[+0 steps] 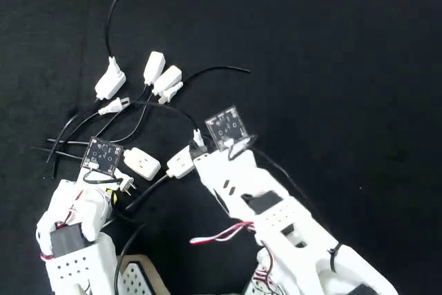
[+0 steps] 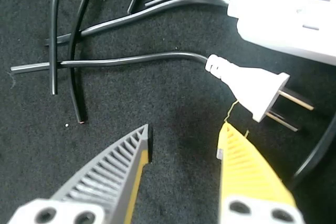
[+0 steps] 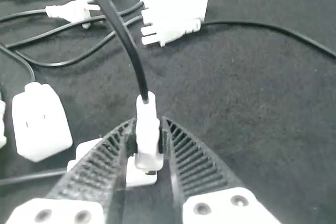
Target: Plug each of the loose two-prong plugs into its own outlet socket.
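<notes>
Currently the right gripper (image 3: 148,124) is clamped on a white plug (image 3: 147,132), one black ribbed finger against each side; the plug stands upright at lower centre of the right wrist view, its black cord (image 3: 128,40) running up toward the top of the frame; its lower end meets a white outlet block (image 3: 140,176) directly beneath it, though how deep the prongs sit cannot be told.

In the left wrist view the left gripper (image 2: 184,129) is partly open and holds nothing, with a grey finger at lower left and a yellow one at lower right; a loose two-prong plug (image 2: 252,85) lies flat on the black cloth (image 2: 157,98) just beyond the yellow fingertip, prongs pointing toward the right edge; a second outlet block (image 2: 294,14) fills the upper right corner, near the plug but apart from it.

From the high view that second block sits left of centre, just beside the block under the right gripper; more white plugs (image 1: 153,67) lie scattered in the upper left, their cords crossing.
</notes>
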`<action>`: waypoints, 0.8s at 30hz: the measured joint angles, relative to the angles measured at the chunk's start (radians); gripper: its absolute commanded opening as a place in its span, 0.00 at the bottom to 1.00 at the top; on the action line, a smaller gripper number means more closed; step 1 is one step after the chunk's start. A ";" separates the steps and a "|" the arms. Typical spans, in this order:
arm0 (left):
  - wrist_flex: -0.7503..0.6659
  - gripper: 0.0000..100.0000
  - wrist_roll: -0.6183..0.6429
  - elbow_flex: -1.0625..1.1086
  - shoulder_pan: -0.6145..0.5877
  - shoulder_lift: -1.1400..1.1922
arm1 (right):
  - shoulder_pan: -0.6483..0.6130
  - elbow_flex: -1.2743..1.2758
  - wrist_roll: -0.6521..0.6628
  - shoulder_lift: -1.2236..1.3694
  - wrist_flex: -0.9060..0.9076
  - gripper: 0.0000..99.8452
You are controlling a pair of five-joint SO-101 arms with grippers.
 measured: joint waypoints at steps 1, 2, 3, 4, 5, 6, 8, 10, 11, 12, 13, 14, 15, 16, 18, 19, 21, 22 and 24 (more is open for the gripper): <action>0.000 0.21 0.000 0.000 0.000 0.000 | -0.002 0.011 0.002 0.000 -0.034 0.01; 0.000 0.21 0.000 0.000 0.000 0.000 | -0.002 0.020 0.008 0.000 -0.064 0.01; 0.000 0.21 0.000 0.000 0.000 0.000 | -0.002 0.028 0.020 0.000 -0.091 0.01; 0.000 0.21 0.000 0.000 0.000 0.000 | -0.002 0.029 0.031 0.000 -0.106 0.01; 0.000 0.21 0.000 0.000 0.000 0.000 | -0.002 0.029 0.038 0.002 -0.118 0.01; 0.000 0.21 0.000 0.000 0.000 0.000 | -0.002 0.029 0.041 0.011 -0.127 0.01; 0.000 0.21 0.000 0.000 0.000 0.000 | -0.002 0.029 0.046 0.060 -0.147 0.01; 0.000 0.21 0.000 0.000 0.002 0.000 | -0.002 0.029 0.049 0.133 -0.184 0.01; 0.000 0.21 0.000 0.000 0.002 0.000 | -0.002 0.028 0.051 0.173 -0.212 0.01; 0.000 0.21 0.000 0.000 0.002 0.000 | -0.002 0.018 0.051 0.215 -0.245 0.01; 0.000 0.21 0.000 0.000 0.002 0.000 | -0.003 0.011 0.052 0.252 -0.284 0.01; 0.000 0.21 0.000 0.000 0.002 0.000 | -0.011 0.003 0.051 0.282 -0.316 0.01; 0.000 0.21 -0.002 0.000 0.005 0.000 | -0.020 0.000 0.058 0.307 -0.342 0.01; 0.000 0.21 -0.002 0.000 0.006 0.000 | -0.028 -0.003 0.071 0.325 -0.358 0.01; 0.000 0.21 -0.002 0.000 0.009 0.000 | -0.038 -0.006 0.087 0.338 -0.376 0.01; 0.000 0.21 -0.002 0.000 0.009 0.000 | -0.038 -0.006 0.089 0.339 -0.381 0.01; 0.000 0.21 -0.002 0.000 0.009 0.000 | -0.038 -0.006 0.092 0.331 -0.384 0.01; 0.000 0.21 -0.002 0.000 0.009 0.000 | -0.038 -0.006 0.092 0.318 -0.384 0.01; 0.000 0.21 -0.002 0.000 0.009 0.000 | -0.038 -0.005 0.092 0.275 -0.384 0.01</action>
